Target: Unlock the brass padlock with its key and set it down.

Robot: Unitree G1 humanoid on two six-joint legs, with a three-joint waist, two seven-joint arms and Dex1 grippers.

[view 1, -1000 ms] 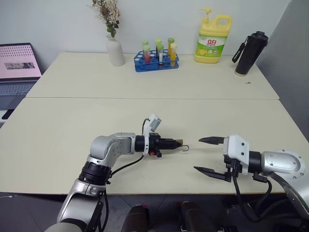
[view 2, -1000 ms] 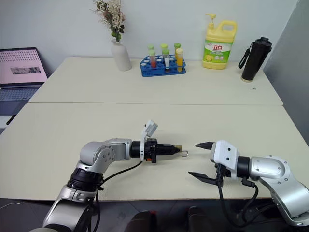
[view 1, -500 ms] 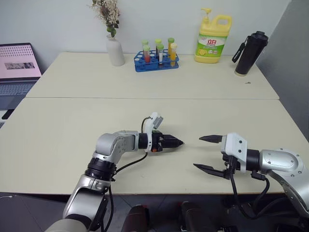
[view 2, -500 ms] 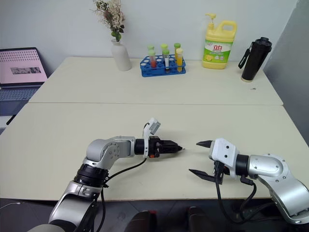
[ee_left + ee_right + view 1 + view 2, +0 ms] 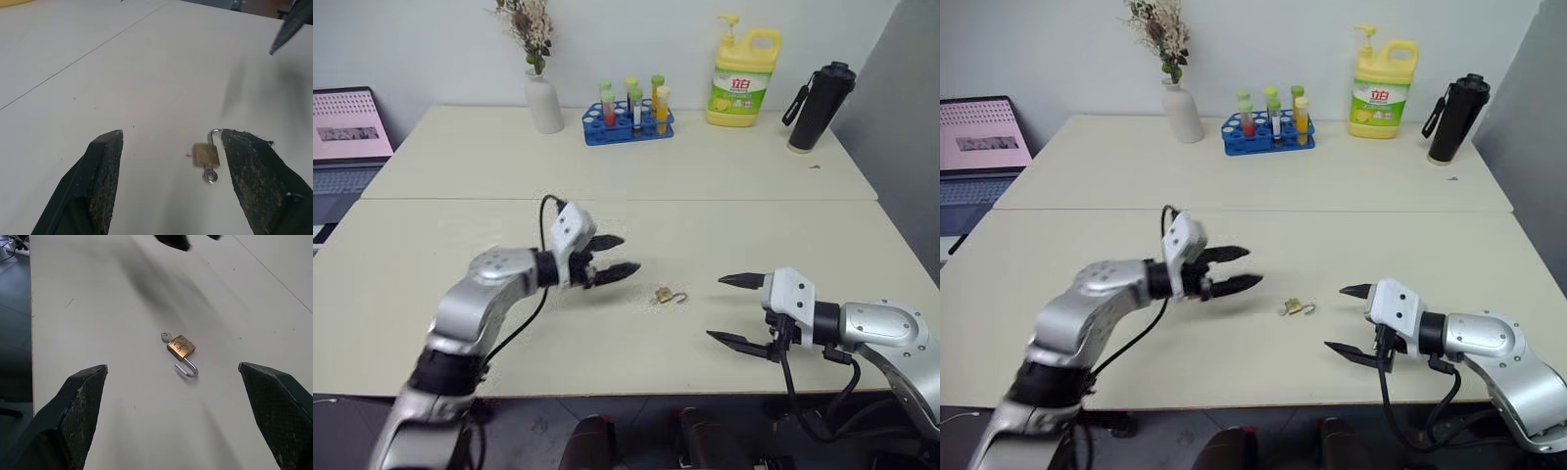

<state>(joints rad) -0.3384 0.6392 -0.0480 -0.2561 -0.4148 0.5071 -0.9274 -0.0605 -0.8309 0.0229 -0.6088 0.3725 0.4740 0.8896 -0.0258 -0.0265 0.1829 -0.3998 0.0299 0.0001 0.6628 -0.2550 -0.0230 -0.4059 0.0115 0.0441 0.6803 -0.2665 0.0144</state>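
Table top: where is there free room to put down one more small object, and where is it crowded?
The wide cream table is bare between the seam and the back row. The front left corner is also free. Crowded: the back edge, with white vase, blue tube rack, yellow detergent bottle and black flask. The small brass padlock lies between the two open grippers.

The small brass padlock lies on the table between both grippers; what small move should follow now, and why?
Probably only a retreat: draw the left gripper further back from the small brass padlock. The padlock lies flat on the cream table with its silver shackle swung open and the small silver key in its body. Both the left and the right gripper are open and empty, so the work looks done.
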